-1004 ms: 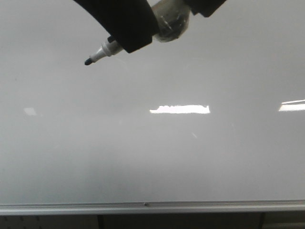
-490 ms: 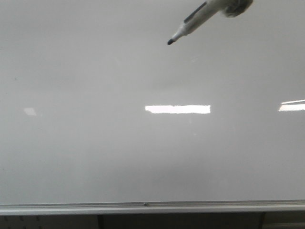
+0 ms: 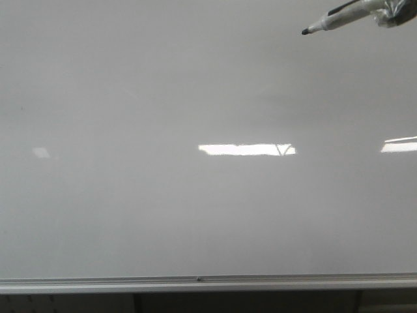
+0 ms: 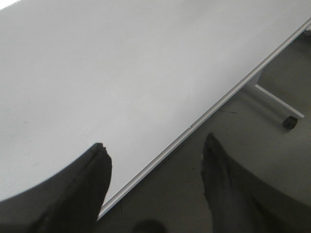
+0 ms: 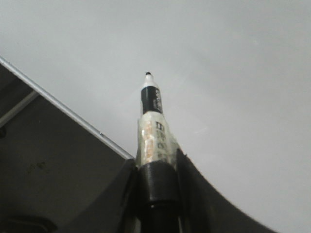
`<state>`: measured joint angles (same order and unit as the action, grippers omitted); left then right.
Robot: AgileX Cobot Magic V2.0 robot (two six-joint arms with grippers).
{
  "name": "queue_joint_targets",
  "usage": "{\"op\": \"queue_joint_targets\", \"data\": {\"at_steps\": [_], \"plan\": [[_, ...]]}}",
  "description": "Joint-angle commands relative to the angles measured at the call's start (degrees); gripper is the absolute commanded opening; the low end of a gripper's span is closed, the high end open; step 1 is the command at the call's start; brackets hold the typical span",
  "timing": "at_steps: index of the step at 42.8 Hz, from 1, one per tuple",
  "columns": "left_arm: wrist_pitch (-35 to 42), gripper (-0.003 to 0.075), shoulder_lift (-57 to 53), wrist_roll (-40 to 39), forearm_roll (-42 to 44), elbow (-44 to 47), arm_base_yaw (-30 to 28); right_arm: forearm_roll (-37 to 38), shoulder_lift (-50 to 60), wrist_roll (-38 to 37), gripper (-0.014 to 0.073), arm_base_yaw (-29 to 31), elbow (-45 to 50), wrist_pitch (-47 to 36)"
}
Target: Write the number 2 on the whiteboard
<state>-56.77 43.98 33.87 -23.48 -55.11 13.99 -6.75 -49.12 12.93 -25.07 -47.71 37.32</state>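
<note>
While your right gripper clamps the marker, its dark tip sits at about 1 o'clock in the front view, over the whiteboard; contact with the board cannot be judged. You can see a faint V-like mark just right of centre, at the end of a bright reflection; no clear 2 shows. Your left gripper hangs spread wide with nothing between its fingers, at the board's silver rim.
</note>
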Motion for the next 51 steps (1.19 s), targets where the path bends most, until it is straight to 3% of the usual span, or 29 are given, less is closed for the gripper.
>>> {"op": "queue_joint_targets", "data": {"at_steps": [1,7,17,51], "plan": [[3.7,0.0408,-0.2,-0.5,-2.2,-1.4,-0.1,-0.4,2.5,-0.3,0.0011,0.4,4.4,-13.2],[3.7,0.0408,-0.2,-0.5,-2.2,-1.4,-0.1,-0.4,1.8,-0.3,0.0011,0.4,8.5,-21.6],[3.3,0.0408,-0.2,-0.5,-2.2,-1.4,-0.1,-0.4,-2.5,-0.3,0.0011,0.4,8.7,-28.1],[3.3,0.0408,-0.2,-0.5,-2.2,-1.4,-0.1,-0.4,-4.9,-0.3,0.0011,0.4,8.7,-30.2]]}}
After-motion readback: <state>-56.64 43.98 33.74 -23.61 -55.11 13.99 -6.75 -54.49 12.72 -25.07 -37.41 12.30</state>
